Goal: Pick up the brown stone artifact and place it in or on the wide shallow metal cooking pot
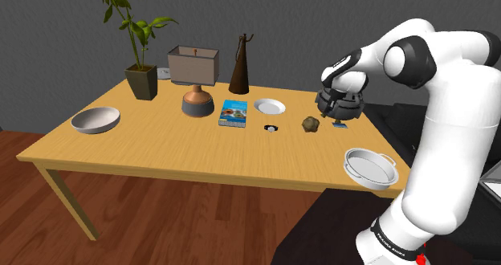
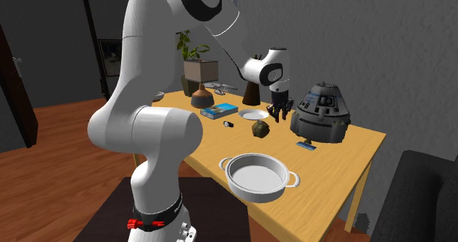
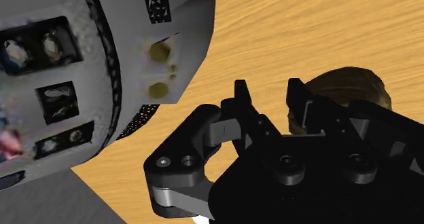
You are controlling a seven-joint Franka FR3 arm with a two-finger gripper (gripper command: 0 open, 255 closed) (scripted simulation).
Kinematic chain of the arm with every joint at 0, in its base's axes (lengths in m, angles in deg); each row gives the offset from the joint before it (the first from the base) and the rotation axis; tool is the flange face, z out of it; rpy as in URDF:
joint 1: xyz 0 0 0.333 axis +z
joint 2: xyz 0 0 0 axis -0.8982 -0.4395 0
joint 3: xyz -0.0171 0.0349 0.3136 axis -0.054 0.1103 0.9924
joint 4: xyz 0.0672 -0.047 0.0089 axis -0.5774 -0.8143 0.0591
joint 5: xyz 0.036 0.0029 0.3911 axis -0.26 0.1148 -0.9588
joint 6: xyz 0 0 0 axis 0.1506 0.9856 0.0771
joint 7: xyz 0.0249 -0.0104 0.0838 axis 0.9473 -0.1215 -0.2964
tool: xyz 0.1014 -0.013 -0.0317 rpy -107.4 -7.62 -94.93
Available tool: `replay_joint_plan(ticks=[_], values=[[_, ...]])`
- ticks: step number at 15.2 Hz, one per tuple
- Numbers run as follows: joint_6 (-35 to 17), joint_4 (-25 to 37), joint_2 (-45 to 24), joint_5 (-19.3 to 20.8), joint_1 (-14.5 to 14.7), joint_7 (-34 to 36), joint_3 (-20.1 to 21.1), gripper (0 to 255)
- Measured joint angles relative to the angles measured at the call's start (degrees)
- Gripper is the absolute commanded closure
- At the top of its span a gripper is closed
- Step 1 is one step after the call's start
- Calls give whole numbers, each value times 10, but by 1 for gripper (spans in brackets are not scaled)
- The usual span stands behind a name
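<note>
The brown stone artifact lies on the wooden table between a white plate and a grey capsule model. The wide shallow metal pot stands empty near the table edge closest to the stand. My gripper hangs fingers-down just above the table, a little beyond the stone and close beside the capsule. In the wrist view the gripper is open with nothing between its fingers. The stone lies just outside one finger, untouched.
The grey capsule model stands right beside the hand. A white plate, a blue book, a lamp, a brown bottle, a potted plant and a bowl occupy the rest of the table.
</note>
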Motion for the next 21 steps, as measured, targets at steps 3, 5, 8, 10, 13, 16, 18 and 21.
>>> replay_joint_plan(ticks=[3, 5, 8, 10, 13, 16, 18, 21], values=[[143, 68, -44, -33, -6, 137, -14, 0], [286, 137, -83, -77, -27, 269, -16, 0], [442, 198, -131, -164, -65, 446, -4, 0], [464, 207, -143, -183, -74, 477, 0, 0], [456, 197, -150, -195, -70, 485, 6, 0], [438, 178, -151, -202, -64, 481, 10, 0], [435, 176, -153, -203, -63, 480, 11, 0], [434, 176, -153, -204, -63, 480, 11, 0]])
